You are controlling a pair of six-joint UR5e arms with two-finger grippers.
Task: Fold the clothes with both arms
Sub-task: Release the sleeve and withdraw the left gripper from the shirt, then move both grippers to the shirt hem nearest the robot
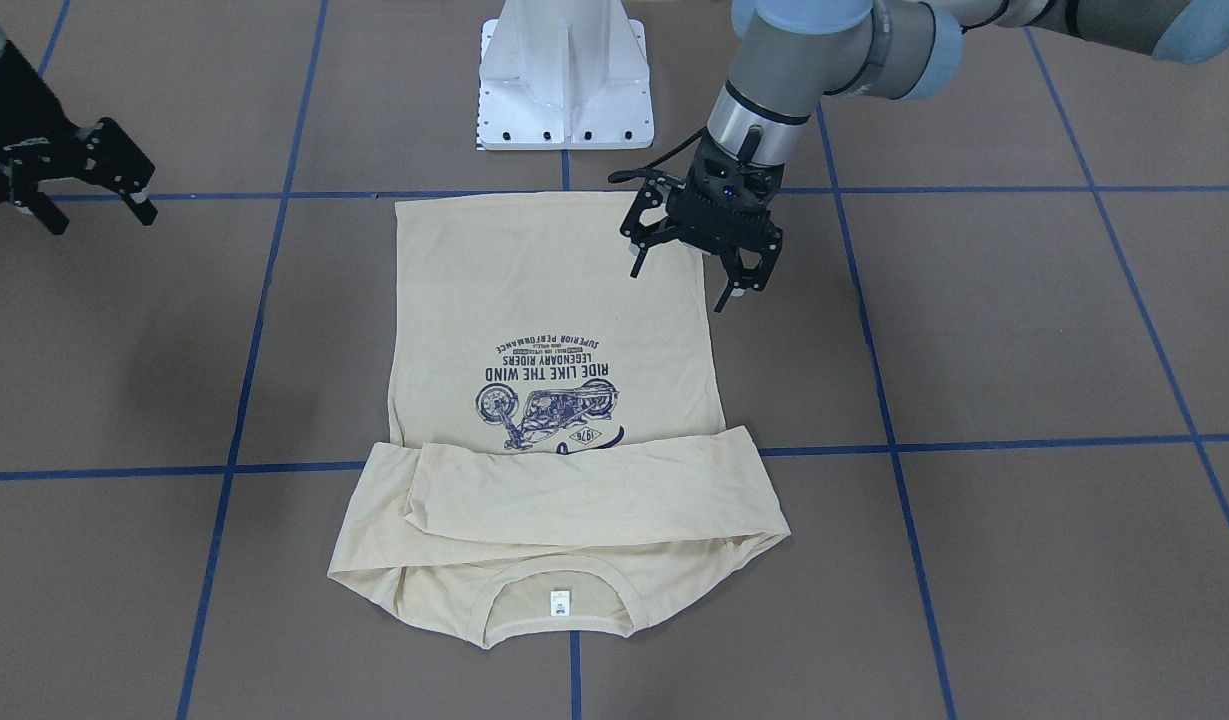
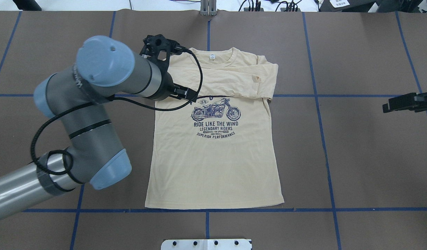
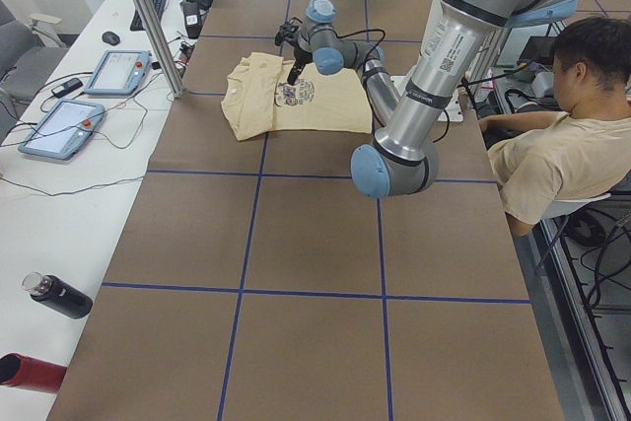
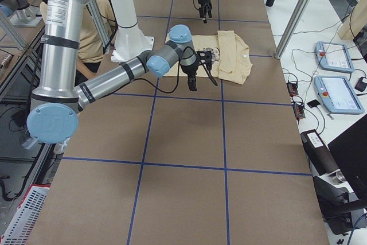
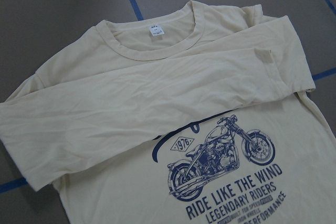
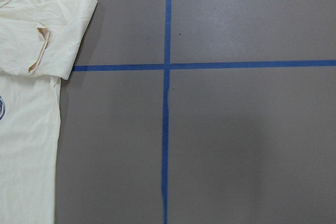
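The clothes are one cream-yellow long-sleeved T-shirt (image 2: 213,163) lying flat on the brown table, motorcycle print up. Both sleeves (image 1: 584,495) are folded across the chest just below the collar (image 5: 152,45). The hem lies toward the robot's base. My left gripper (image 1: 679,288) hangs open and empty well above the shirt on the robot's left side, and its wrist view looks down on the collar and print (image 5: 220,156). My right gripper (image 1: 104,218) is open, holds nothing, and hovers over bare table far to the shirt's other side. Its camera catches only the shirt's edge and a sleeve cuff (image 6: 39,51).
The white pedestal base (image 1: 564,75) stands just behind the hem. Blue tape lines (image 2: 315,95) grid the table. A person (image 3: 567,145) sits beside the robot. Control tablets (image 3: 59,125) and bottles (image 3: 59,295) lie on the white bench along the far edge.
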